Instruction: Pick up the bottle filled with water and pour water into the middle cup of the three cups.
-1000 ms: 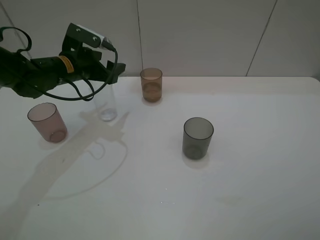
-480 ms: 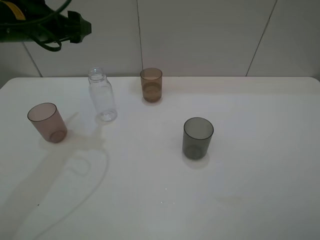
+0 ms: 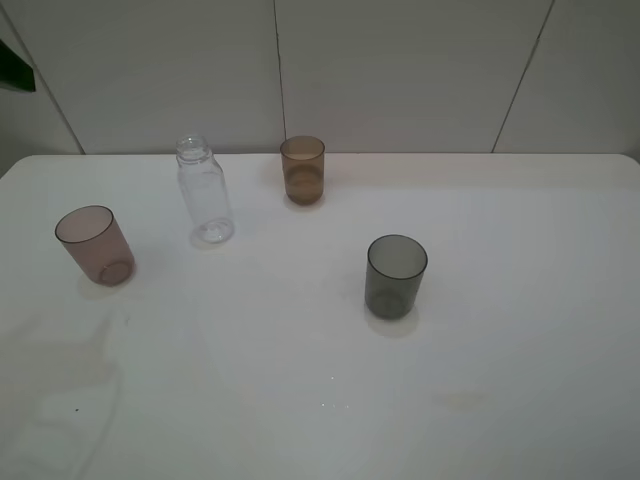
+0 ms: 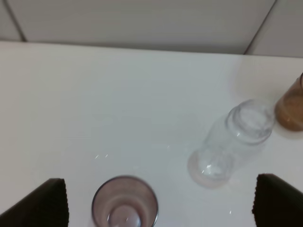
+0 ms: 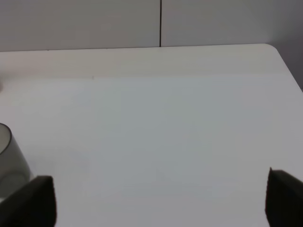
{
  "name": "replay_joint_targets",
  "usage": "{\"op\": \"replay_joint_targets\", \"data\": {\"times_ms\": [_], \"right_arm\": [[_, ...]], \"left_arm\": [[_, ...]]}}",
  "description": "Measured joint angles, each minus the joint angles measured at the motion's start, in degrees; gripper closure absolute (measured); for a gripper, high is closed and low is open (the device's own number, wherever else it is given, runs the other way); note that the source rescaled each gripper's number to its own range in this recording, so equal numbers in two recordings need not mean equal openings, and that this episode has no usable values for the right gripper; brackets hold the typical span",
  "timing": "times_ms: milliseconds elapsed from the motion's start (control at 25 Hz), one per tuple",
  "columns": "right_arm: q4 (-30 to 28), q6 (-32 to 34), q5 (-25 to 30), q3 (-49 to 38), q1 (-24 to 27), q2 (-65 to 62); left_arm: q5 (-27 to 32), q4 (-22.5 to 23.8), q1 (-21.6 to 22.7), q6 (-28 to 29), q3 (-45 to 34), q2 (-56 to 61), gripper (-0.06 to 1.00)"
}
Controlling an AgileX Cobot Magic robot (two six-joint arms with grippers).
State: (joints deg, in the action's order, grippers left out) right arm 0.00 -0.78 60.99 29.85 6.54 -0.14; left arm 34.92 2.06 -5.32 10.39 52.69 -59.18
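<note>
Currently left gripper (image 4: 161, 203) is hanging wide open, holding nothing; small clear plastic bottle (image 4: 230, 144) is standing ahead & off-centre on white bench (image 4: 94, 94), beside amber translucent tumbler (image 4: 289, 109). Left gripper is withdrawing up and away from capless bottle.

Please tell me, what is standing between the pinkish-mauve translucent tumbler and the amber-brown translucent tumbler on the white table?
The small clear capless plastic bottle stands upright between the pinkish-mauve tumbler and the amber-brown tumbler, touching neither; the exterior high view shows this.
</note>
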Motion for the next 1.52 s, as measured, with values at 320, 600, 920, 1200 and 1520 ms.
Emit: {"op": "replay_joint_targets", "data": {"times_ms": [320, 600, 920, 1200, 1520], "right_arm": [[0.00, 0.00, 0.00, 0.00, 0.00, 0.00], [0.00, 0.00, 0.00, 0.00, 0.00, 0.00], [0.00, 0.00, 0.00, 0.00, 0.00, 0.00], [0.00, 0.00, 0.00, 0.00, 0.00, 0.00], [0.00, 0.00, 0.00, 0.00, 0.00, 0.00]], "left_arm": [[16.10, 2.62, 1.59, -1.71, -0.63, 21.87, -0.06], [24.01, -0.01, 1.59, -4.43, -8.92, 42.67, -0.06], [28.32, -5.93, 1.59, -10.39, -16.54, 59.46, -0.06], [28.70, -5.98, 1.59, -12.03, -21.61, 59.57, -0.06], [26.36, -5.69, 1.59, -12.37, -23.75, 59.57, -0.06]]}}
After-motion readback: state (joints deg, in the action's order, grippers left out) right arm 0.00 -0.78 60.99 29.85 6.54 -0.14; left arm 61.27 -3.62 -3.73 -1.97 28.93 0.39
